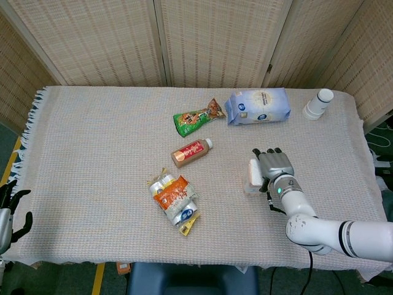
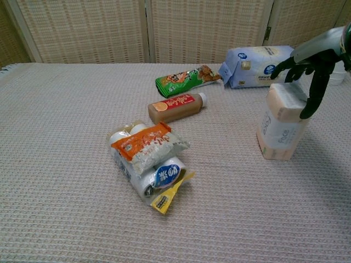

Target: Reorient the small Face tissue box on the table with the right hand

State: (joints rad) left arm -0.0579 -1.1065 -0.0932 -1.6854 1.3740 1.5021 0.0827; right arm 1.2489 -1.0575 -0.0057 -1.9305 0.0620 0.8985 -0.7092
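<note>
One tissue box: the small Face tissue box (image 2: pixel 282 127) stands upright on the right part of the desk (image 1: pixel 92 153), on its short end, with the printed side to the front in the chest view.
Right hand: the right hand (image 2: pixel 311 60) is over the top of the box; the dark fingers (image 2: pixel 310 97) hang down at its upper right edge and touch it there, spread apart. I cannot tell if they really grip the box.
Near things: a brown bottle (image 1: pixel 191 152) lies left of the box; behind it lie a green snack bag (image 1: pixel 198 117) and a blue-white pack (image 1: pixel 258 106).
Further away: a bundle of packets (image 1: pixel 174 200) lies near the front; a white cup (image 1: pixel 318 104) stands at the far right corner.
Left hand: the left hand (image 1: pixel 9 209) is at the left edge, off the desk, fingers apart and holding nothing.
</note>
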